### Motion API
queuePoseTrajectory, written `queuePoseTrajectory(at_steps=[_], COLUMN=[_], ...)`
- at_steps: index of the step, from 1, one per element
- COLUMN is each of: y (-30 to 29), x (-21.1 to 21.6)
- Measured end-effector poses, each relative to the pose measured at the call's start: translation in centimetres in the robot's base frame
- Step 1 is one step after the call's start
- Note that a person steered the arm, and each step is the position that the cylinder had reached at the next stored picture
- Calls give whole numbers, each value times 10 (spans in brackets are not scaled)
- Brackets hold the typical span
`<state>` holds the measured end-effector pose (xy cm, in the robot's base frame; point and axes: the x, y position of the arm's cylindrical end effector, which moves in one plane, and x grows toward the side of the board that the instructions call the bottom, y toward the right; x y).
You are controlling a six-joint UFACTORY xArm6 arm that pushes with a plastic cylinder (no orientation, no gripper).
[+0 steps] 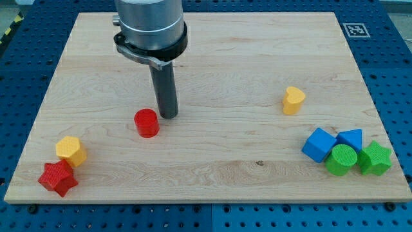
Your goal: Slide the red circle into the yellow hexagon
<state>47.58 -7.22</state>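
The red circle [147, 122] lies on the wooden board at the view's centre left. The yellow hexagon [71, 151] sits near the view's bottom left, touching a red star [57, 178] below it. My tip [168, 115] is at the end of the dark rod, just to the right of the red circle and slightly above it in the view, very close to its edge. The hexagon lies down and to the left of the circle, well apart from it.
A yellow heart [293, 100] lies at the right centre. At the bottom right a blue cube [319, 144], a blue triangle-like block [351, 139], a green circle [342, 160] and a green star [376, 158] cluster near the board's edge [206, 201].
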Motion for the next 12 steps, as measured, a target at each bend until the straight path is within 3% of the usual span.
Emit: queuePoseTrajectory(at_steps=[2, 5, 9, 12], y=[-53, -26, -37, -61], x=[0, -16, 67, 67])
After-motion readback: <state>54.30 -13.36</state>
